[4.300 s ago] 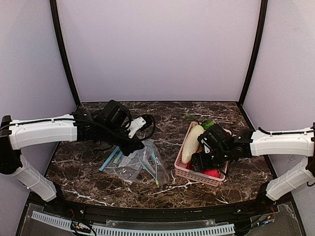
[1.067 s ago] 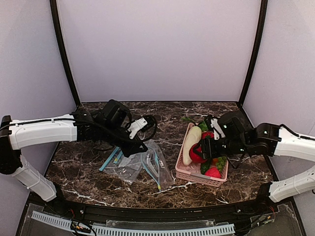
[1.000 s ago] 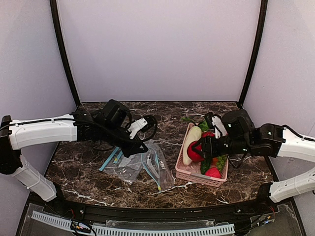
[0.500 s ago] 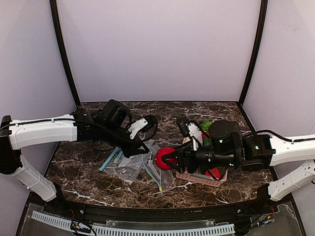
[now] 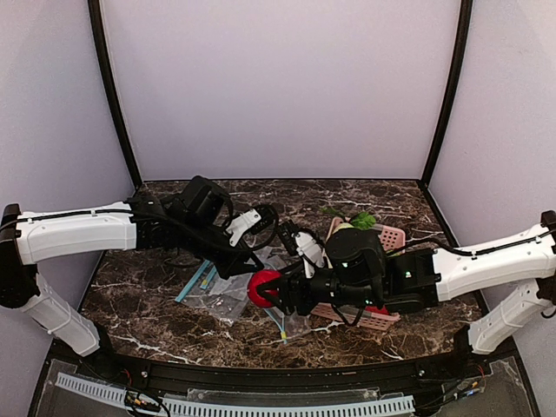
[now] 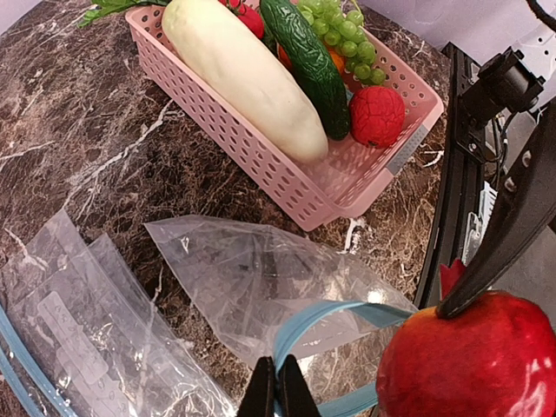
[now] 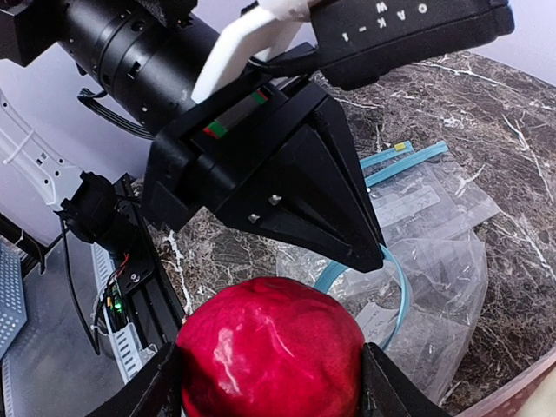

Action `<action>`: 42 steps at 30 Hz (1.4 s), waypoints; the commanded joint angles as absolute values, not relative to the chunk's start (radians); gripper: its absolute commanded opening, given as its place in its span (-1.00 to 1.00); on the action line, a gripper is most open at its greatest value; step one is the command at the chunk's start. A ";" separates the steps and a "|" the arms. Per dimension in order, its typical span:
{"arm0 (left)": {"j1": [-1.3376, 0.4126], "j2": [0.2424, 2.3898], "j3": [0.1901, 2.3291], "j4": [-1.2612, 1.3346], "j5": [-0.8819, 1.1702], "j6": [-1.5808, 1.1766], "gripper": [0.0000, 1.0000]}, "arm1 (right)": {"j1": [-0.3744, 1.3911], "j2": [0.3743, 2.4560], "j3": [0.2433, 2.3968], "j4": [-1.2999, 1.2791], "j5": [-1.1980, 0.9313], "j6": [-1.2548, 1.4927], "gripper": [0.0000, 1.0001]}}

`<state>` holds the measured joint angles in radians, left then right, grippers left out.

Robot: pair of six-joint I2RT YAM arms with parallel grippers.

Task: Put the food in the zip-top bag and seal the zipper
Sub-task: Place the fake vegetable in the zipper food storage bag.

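My right gripper is shut on a round red fruit and holds it at the open mouth of a clear zip-top bag; the fruit also shows in the left wrist view. My left gripper is shut on the bag's light blue zipper strip and holds the upper lip up, so the mouth bows open. A second red fruit and the dark green cucumber lie in the pink basket.
The basket also holds a long white radish and green grapes, and stands right of the bag, partly behind my right arm in the top view. More clear bags lie flat to the left of the held one.
My right gripper lifted the red fruit out of the basket and carried it left to the bag's mouth. My left gripper stayed on the zipper strip.
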<state>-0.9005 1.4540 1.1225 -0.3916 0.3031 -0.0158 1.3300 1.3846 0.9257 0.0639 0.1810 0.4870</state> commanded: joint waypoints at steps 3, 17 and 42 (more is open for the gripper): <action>-0.896 1.451 1.115 -0.396 0.329 -0.024 -0.99 | 1.336 1.434 0.980 0.080 0.253 0.487 -0.13; -0.896 1.461 1.112 -0.386 0.363 -0.030 -0.99 | 1.336 1.524 1.024 -0.104 0.480 0.579 -0.16; -0.896 1.481 1.110 -0.353 0.510 -0.059 -0.99 | 1.302 1.618 1.021 -0.144 0.562 0.713 -0.13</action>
<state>-0.8951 1.4982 1.1225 -0.3717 0.4633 -0.0494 1.3178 1.5814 1.0019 -0.1284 0.5419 0.6945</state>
